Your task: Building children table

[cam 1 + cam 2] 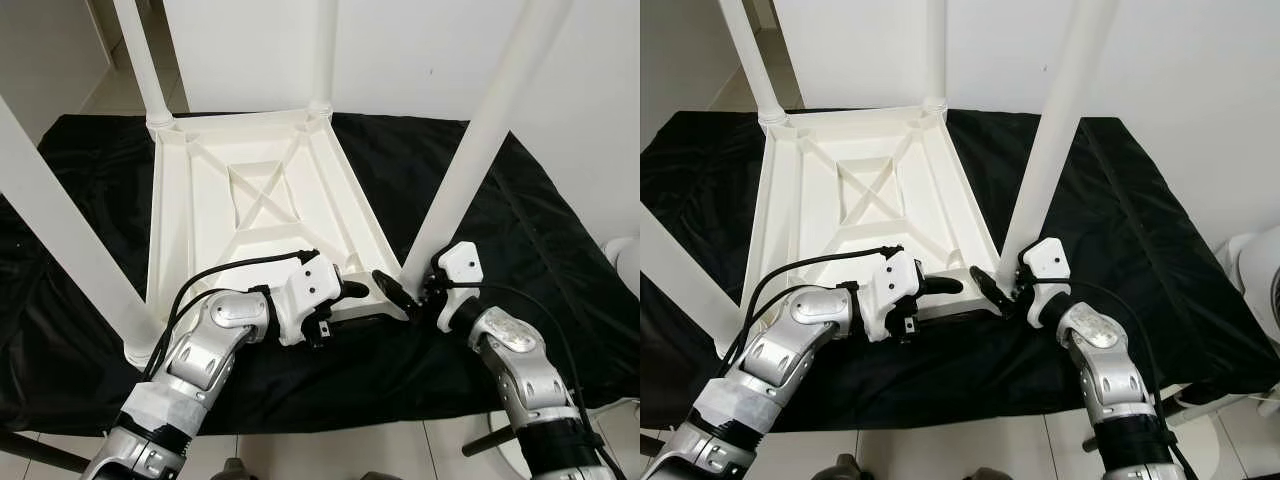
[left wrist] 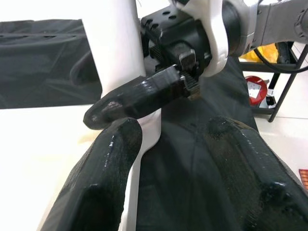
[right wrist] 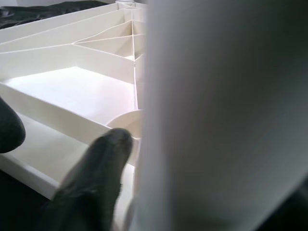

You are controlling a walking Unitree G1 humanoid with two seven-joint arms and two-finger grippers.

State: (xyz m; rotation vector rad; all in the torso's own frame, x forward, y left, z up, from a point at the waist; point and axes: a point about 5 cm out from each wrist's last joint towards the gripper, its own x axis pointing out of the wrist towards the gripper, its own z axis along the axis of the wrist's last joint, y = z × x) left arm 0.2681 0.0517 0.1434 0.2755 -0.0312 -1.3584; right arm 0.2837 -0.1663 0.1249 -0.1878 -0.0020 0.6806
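My right end effector moves in, still open, at the near-right leg base, while my left end effector, released, braces the upturned tabletop at 6 o'clock.

black cloth, tiled floor, white wall

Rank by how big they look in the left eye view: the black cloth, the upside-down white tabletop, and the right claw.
1. Black cloth
2. White tabletop
3. Right claw, smallest, set at the base of the near-right table leg.
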